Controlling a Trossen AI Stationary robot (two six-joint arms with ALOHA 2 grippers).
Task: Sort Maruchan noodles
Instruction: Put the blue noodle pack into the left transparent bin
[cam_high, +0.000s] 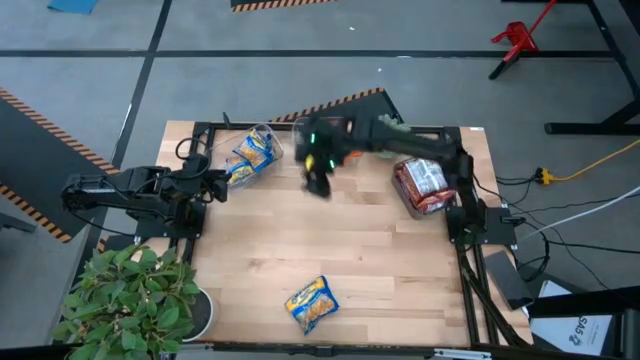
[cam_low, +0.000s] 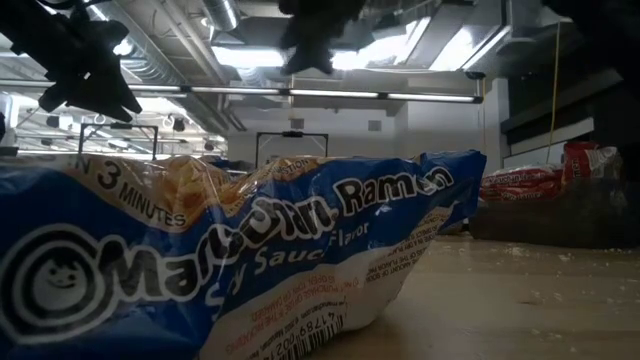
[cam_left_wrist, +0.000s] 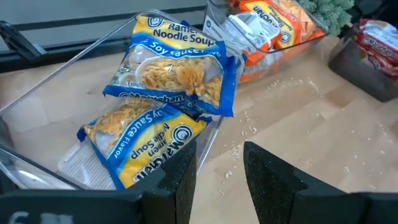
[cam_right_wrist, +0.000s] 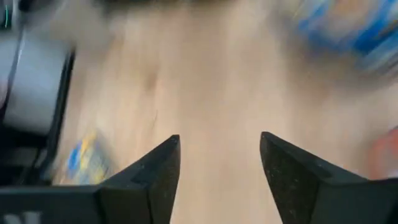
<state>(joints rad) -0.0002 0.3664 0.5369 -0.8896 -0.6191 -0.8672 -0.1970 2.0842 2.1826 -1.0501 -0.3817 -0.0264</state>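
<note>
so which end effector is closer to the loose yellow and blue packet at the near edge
Right. The right end effector hangs empty over mid-table, beyond the loose packet; the left end effector sits further off by the left bin.

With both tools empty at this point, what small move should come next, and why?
Probably the right tool should travel toward the lone yellow-and-blue packet near the table's front edge and descend over it. Its fingers are open and empty above bare wood, and that packet is the only one lying outside a bin. The left tool waits, open, beside the bin of yellow packets.
</note>
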